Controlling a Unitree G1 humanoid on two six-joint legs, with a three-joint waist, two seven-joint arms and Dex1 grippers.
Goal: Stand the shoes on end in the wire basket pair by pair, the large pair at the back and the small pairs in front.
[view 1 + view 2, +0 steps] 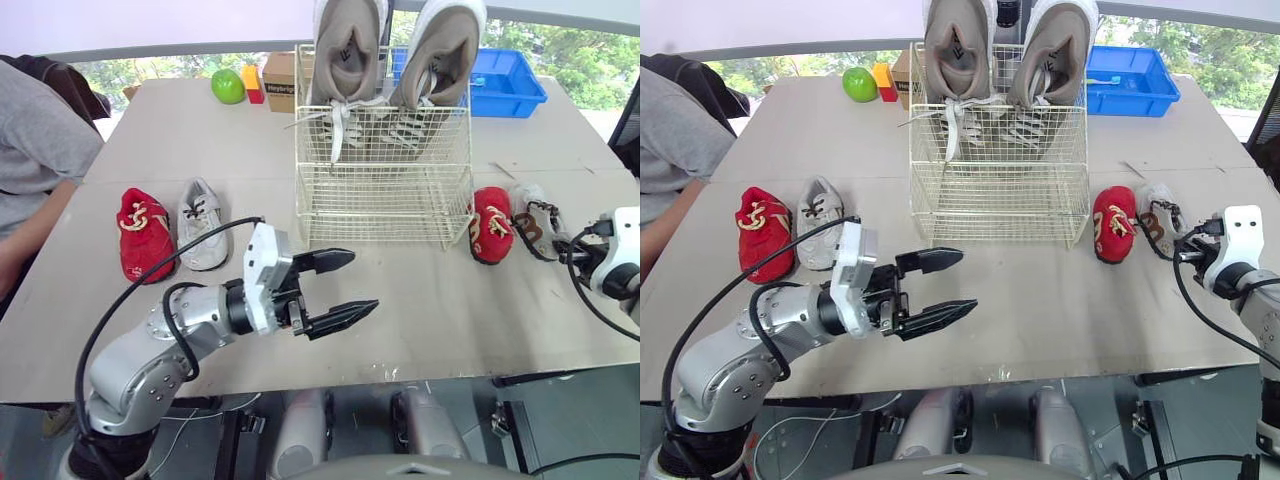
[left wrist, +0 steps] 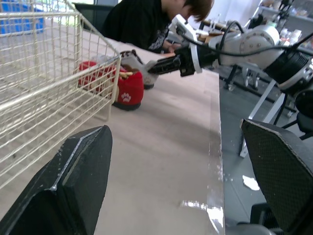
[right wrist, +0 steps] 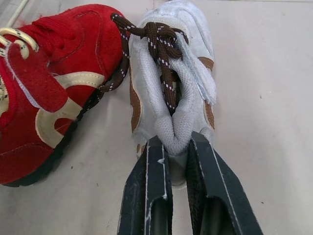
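**On the desk (image 1: 440, 300), a small shoe is pinched by its heel**

At the tip of the right tool (image 3: 176, 142), the two fingers squeeze tight on the heel of the small white shoe (image 3: 193, 44). I think it holds the heel so the shoe can hang toe down and stand up in the wire basket (image 1: 385, 200).

Just beside that tool lies a red shoe (image 3: 54, 83), touching the white one.

The left tool (image 1: 362, 282) hovers over the desk, fingers wide apart, holding nothing. The basket is just beyond it, with the big grey pair (image 1: 347, 50) standing at its back.

Off to its side lie another red shoe (image 1: 142, 232) and a grey shoe (image 1: 202, 225). I cannot tell if the grey one matches the white one.
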